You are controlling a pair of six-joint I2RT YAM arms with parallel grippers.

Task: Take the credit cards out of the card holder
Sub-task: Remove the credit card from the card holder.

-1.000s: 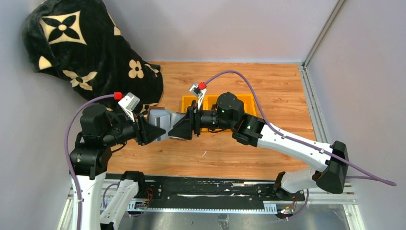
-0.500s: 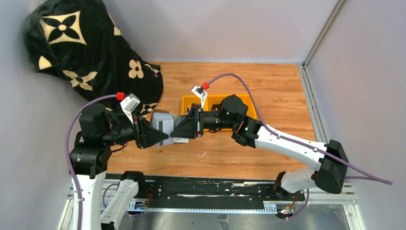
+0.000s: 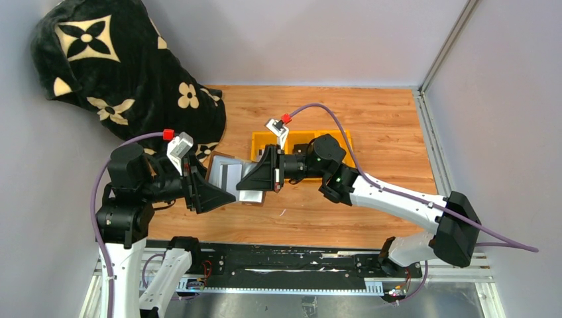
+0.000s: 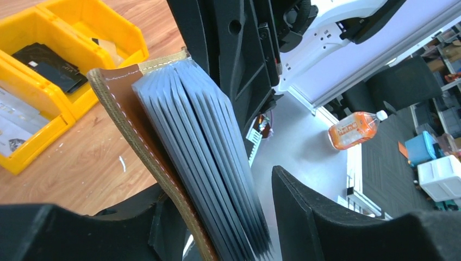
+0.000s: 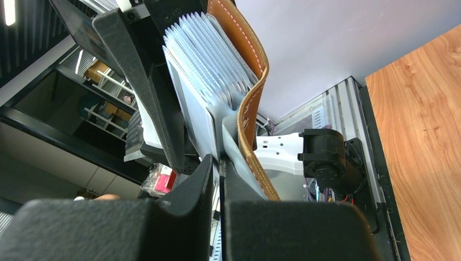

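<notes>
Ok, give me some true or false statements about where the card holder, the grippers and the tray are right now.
1. The card holder sits between the left gripper and the right gripper. True.
2. The right gripper is wide open. False: it pinches a grey inner sleeve of the card holder.
3. The left gripper clamps the card holder tightly. False: its jaws stand open, with a gap beside the holder.
4. The yellow tray holds a flat black object. True.
</notes>
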